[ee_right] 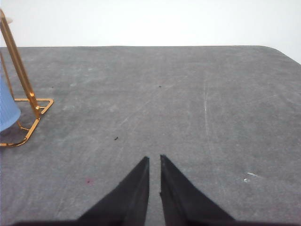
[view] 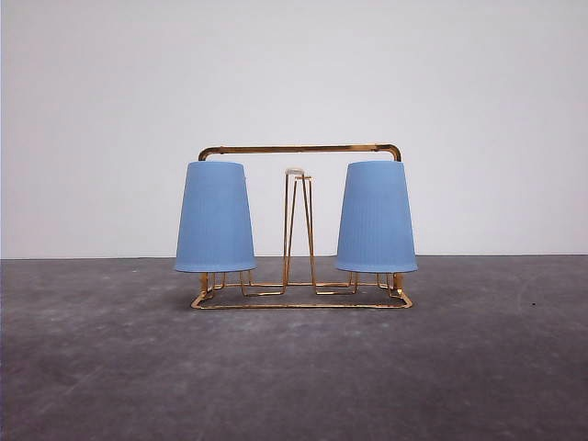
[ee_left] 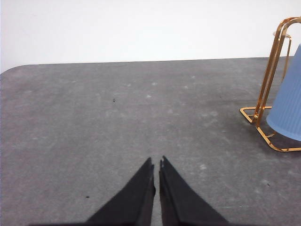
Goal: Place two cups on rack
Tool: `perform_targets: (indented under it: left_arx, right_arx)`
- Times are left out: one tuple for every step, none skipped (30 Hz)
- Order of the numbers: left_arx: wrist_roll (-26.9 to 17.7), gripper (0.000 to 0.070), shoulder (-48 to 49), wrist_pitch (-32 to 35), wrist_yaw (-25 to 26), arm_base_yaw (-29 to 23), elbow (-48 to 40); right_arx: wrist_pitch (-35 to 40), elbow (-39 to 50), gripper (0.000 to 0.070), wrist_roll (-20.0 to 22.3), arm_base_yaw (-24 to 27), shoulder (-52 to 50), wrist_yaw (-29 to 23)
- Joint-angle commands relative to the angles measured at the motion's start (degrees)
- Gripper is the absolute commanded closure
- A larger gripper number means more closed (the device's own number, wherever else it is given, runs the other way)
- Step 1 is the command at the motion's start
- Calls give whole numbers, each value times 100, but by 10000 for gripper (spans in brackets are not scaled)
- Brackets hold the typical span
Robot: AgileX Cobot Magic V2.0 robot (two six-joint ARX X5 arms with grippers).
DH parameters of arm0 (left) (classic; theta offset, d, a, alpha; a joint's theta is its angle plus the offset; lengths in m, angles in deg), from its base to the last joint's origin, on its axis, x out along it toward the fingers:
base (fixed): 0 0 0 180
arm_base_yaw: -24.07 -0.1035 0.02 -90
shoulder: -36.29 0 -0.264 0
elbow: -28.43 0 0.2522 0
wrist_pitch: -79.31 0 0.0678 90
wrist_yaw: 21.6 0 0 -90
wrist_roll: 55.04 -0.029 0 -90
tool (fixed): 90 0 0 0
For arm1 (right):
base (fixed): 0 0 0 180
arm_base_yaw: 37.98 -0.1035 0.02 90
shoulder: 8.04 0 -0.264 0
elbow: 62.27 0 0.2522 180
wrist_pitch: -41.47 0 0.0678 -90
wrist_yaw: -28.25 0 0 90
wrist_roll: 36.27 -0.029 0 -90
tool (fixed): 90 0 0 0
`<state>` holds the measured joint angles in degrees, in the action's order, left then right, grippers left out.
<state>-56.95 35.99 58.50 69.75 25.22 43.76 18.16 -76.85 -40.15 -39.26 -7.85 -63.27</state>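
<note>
In the front view a gold wire rack stands on the grey table. Two light-blue ribbed cups hang upside down on its outer prongs, one on the left and one on the right; the white-tipped middle prongs are bare. In the left wrist view my left gripper is shut on nothing, low over bare table, well short of the rack's end and the cup. My right gripper is likewise shut on nothing, away from the rack's other end and its cup.
A plain white wall rises behind the table's far edge. Rounded table corners show at the far side in both wrist views. Open grey tabletop lies around both grippers and in front of the rack.
</note>
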Motion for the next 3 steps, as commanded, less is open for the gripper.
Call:
perform_targets:
  left_arx:
    - [-20,700,11,68,-9,-7,-76]
    - [-20,700,11,68,-9,-7,-76]
    - [-20,700,11,68,-9,-7,-76]
  right_arx:
    - [52,12,660,-59,2,2,-2]
    - [52,12,660,-59,2,2,-2]
    - [52,13,660,-59,2,2,-2]
